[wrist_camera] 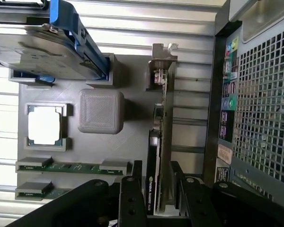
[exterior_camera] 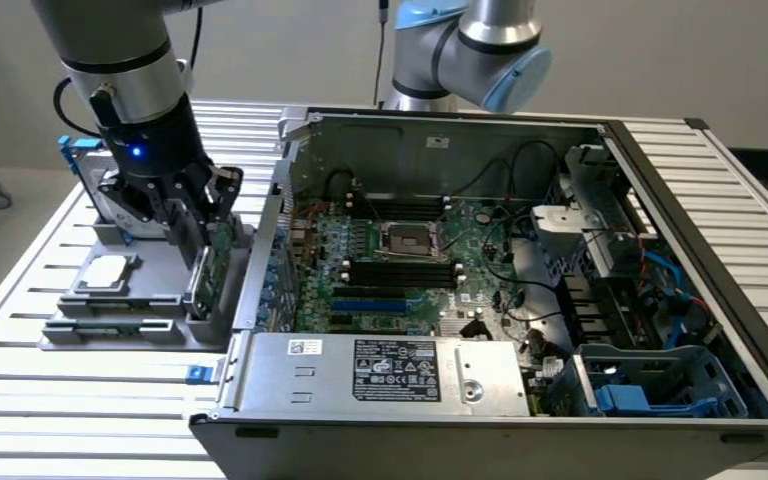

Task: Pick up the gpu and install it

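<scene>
The gpu (exterior_camera: 208, 272) stands on edge in a slot of the grey holder (exterior_camera: 71, 340), just to the exterior view's left of the open computer case (exterior_camera: 357, 370). In the wrist view the gpu (wrist_camera: 162, 118) shows edge-on, a green board with a black cooler and a silver bracket (wrist_camera: 162, 59) at its far end. My gripper (exterior_camera: 195, 215) is lowered over the card. The gripper (wrist_camera: 156, 170) is open, with one black finger (wrist_camera: 132, 194) on each side of the card's near end. The card still sits in its slot.
On the same holder (wrist_camera: 132, 118) are a silver hard drive in a blue frame (wrist_camera: 42, 52), a small square chip (wrist_camera: 45, 125) and two memory sticks (wrist_camera: 71, 166). The case's rear wall (wrist_camera: 255, 118) is close beside the card. A second arm (exterior_camera: 471, 50) stands behind the case.
</scene>
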`<action>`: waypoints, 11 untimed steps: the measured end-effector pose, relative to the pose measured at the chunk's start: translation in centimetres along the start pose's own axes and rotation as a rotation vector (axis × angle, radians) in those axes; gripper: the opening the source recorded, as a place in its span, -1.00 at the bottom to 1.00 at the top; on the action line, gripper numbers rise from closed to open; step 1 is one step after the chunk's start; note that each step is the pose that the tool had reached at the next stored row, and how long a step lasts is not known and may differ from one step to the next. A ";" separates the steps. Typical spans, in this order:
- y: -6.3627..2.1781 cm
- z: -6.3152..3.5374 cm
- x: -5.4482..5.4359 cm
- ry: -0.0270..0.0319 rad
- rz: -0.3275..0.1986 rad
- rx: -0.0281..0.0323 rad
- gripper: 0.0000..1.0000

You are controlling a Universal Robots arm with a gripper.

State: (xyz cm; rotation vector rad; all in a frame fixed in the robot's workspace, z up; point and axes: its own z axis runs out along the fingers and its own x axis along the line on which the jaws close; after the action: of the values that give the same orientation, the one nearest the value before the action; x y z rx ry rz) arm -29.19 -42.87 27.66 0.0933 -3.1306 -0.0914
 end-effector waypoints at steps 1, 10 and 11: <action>0.05 0.18 0.0 -0.0014 0.000 0.0007 -0.27; 0.66 1.80 0.3 -0.0124 -0.001 0.0160 -0.27; 0.72 1.95 0.3 -0.0143 -0.001 0.0187 -0.27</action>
State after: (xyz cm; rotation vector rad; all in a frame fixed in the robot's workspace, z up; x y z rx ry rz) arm -29.57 -42.05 25.76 0.0944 -3.1462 -0.0631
